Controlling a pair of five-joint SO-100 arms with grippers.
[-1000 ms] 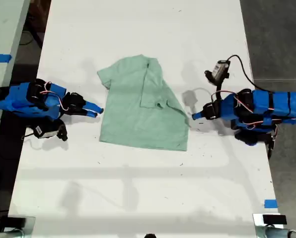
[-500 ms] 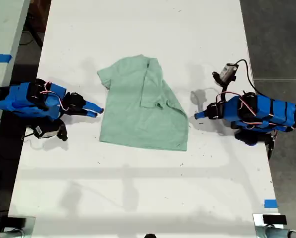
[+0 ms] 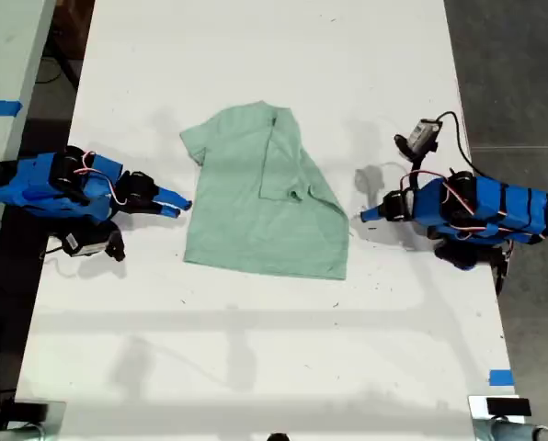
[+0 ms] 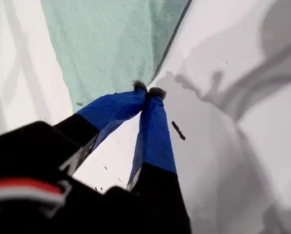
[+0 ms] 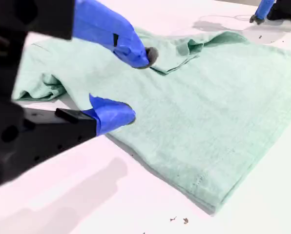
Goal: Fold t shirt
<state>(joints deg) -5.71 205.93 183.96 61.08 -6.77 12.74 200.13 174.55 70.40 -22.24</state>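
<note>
The pale mint-green t shirt (image 3: 256,202) lies on the white table (image 3: 256,349), one side folded over its middle. My first gripper (image 3: 366,215) is at the exterior view's right, a short gap from the shirt's edge. It is shut with nothing between its fingertips (image 4: 148,90), and the t shirt (image 4: 111,44) lies just beyond them. My second gripper (image 3: 180,206) is at the exterior view's left, right at the shirt's other edge. It stands open (image 5: 138,85) and holds nothing, with the t shirt (image 5: 209,107) spread out ahead of it.
A cable and a small camera (image 3: 423,133) rise from the arm at the exterior view's right. Blue tape (image 3: 500,377) marks the table near that view's lower right corner. Dark floor borders the table on both sides.
The arm at the exterior view's right drew back from the shirt's edge about a second ago and has held still since. The other arm and the shirt have not moved.
</note>
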